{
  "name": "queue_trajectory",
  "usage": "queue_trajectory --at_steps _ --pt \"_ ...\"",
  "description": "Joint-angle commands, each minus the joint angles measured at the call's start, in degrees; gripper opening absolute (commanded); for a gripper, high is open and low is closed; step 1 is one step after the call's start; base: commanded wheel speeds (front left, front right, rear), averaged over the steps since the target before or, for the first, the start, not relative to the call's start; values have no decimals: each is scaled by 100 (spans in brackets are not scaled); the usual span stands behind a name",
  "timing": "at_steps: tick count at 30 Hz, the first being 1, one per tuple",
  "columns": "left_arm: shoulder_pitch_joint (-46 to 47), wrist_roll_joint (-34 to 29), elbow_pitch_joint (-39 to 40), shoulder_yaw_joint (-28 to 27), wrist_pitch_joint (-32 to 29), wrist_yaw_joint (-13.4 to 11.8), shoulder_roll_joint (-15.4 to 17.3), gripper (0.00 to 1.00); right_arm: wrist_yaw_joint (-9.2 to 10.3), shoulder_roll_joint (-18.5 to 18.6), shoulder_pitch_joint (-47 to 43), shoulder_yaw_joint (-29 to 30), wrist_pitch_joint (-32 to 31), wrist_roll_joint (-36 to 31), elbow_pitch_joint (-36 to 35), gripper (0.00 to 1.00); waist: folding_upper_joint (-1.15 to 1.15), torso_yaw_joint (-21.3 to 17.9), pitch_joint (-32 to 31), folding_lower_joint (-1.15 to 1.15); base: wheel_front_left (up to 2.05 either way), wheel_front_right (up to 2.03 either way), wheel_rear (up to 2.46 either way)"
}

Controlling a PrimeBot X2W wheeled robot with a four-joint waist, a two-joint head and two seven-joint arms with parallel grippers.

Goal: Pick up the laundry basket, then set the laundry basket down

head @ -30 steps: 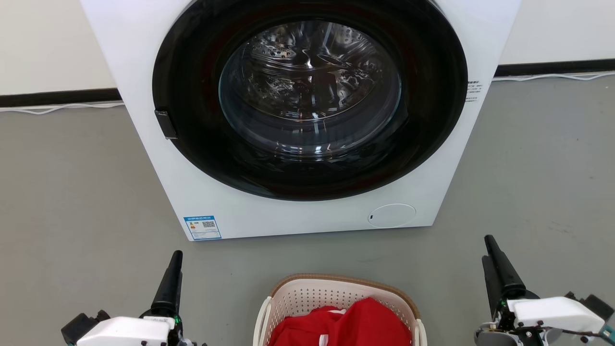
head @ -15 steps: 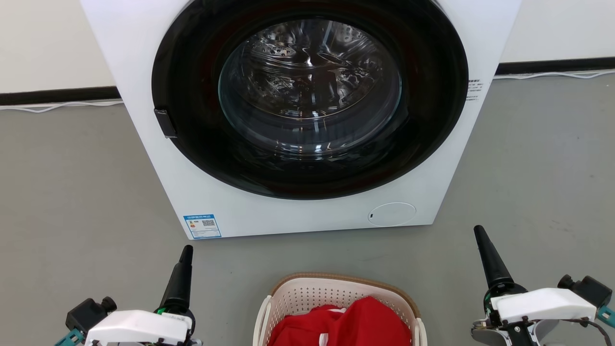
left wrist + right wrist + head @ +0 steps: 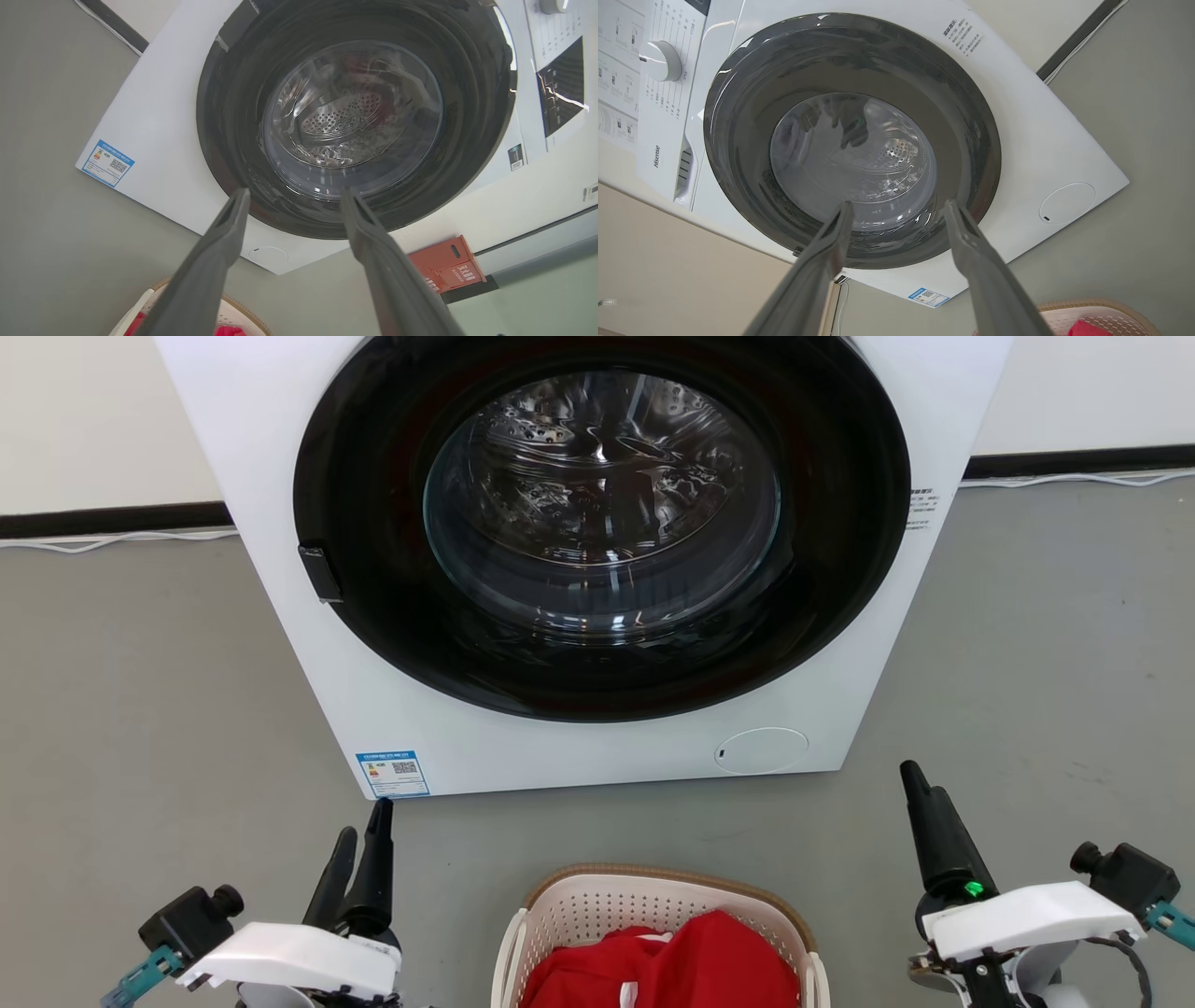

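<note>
Currently the laundry basket (image 3: 597, 907) sits on the grey floor (image 3: 140, 709), at the near edge of the head view, in front of the white washing machine (image 3: 280, 476) and apart from it. Red cloth (image 3: 691, 961) lies heaped inside it. White loop handles (image 3: 510, 947) show on its left and right sides. Left gripper (image 3: 295, 192): near, left of the basket, fingers spread wide with nothing between them, pointing toward the machine's round glass door (image 3: 597, 523). Right gripper (image 3: 899, 204): near, right of the basket, fingers likewise wide apart, holding nothing. Neither gripper touches the basket or its handles. An orange-red box (image 3: 444, 266) stands against the wall base beyond the machine, seen in the left wrist view.
</note>
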State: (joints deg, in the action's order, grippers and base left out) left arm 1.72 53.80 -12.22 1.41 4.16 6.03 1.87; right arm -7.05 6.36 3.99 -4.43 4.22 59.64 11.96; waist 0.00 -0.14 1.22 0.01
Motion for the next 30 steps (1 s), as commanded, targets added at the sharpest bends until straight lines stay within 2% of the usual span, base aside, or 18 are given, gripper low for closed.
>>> queue_trajectory --at_steps 1,30 --pt "294 -164 204 -58 84 -32 48 100 -23 77 291 -110 92 -163 -169 100 0 1 2 -1 0 0 0" --pt "423 -1951 426 188 613 -127 76 100 -34 130 495 -382 613 -2046 -139 100 0 -24 42 -1 0 0 0"
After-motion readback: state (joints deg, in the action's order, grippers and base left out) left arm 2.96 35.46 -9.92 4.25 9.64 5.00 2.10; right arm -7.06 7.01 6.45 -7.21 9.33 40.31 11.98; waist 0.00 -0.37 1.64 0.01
